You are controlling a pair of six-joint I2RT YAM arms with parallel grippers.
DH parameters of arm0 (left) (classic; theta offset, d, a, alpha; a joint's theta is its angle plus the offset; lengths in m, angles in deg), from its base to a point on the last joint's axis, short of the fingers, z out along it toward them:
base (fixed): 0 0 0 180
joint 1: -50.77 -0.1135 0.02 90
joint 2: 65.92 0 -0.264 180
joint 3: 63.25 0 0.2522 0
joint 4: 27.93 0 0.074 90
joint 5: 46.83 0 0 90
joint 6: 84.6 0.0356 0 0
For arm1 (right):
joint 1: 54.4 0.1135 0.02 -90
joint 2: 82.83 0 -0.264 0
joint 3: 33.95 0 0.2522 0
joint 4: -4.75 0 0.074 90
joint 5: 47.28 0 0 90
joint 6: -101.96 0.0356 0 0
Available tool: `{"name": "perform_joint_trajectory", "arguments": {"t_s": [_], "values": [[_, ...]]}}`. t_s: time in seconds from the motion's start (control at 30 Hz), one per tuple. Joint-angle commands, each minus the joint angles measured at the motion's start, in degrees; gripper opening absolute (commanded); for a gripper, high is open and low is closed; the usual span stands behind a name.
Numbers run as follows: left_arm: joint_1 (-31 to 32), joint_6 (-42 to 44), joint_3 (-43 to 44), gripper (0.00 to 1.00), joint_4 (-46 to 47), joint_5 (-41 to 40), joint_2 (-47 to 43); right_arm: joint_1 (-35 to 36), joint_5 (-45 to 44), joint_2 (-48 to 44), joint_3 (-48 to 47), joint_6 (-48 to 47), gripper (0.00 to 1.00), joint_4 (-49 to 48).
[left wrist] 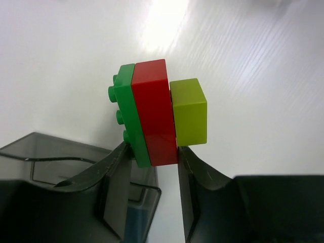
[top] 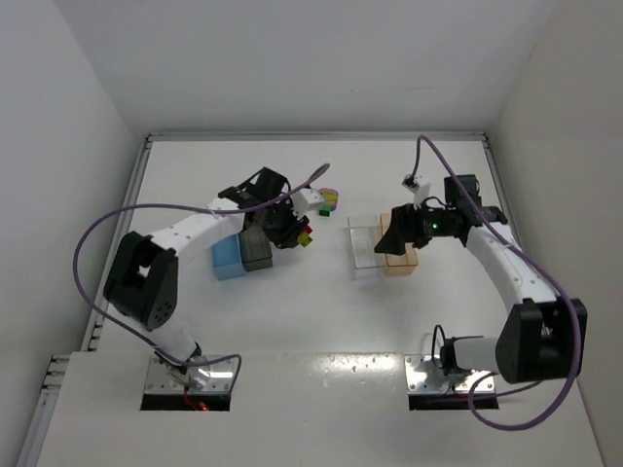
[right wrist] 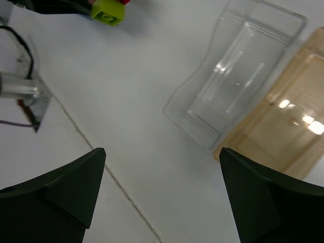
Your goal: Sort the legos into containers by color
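Observation:
My left gripper (top: 289, 232) is shut on a stack of three joined legos: green (left wrist: 124, 109), red (left wrist: 152, 109) and yellow-green (left wrist: 188, 111). In the left wrist view the gripper (left wrist: 152, 152) pinches the stack's lower end, beside the smoky dark grey bin (left wrist: 45, 162). The stack (top: 305, 237) sits just right of the dark grey bin (top: 257, 249) and the light blue bin (top: 229, 261). My right gripper (right wrist: 162, 151) is open and empty, over the table near the clear bin (right wrist: 238, 76) and the tan-orange bin (right wrist: 283, 126).
A small cluster of purple, yellow-green and green legos (top: 330, 200) lies behind the held stack. The clear bin (top: 363, 245) and tan-orange bin (top: 399, 259) stand side by side right of centre, under my right gripper (top: 391, 239). A mounting plate with cables (right wrist: 23, 93) lies at left.

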Motion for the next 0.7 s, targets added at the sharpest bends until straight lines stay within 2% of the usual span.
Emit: {"name": "perform_joint_trajectory", "arguments": {"t_s": [0.0,0.17,0.27,0.53,0.67], "values": [[1.27,-12.28,-1.59,0.15,10.25,0.34,-6.41,2.63,10.69,4.66,-4.78,4.25,0.95,0.76],[3.99,-16.27,-1.6,0.12,13.16,-6.78,-7.47,7.02,10.18,7.22,-7.42,12.76,0.94,-4.05],[4.78,-16.8,-1.07,0.12,13.16,-7.67,-8.0,9.57,4.74,9.42,-10.22,14.63,0.94,-5.65],[4.78,-18.47,0.61,0.12,13.16,-0.91,-8.53,14.23,-5.45,14.78,-14.54,15.25,0.94,-7.24],[4.78,-18.47,1.75,0.12,12.64,1.55,-8.53,15.47,-6.97,16.72,-15.77,15.25,0.94,-7.76]]}}
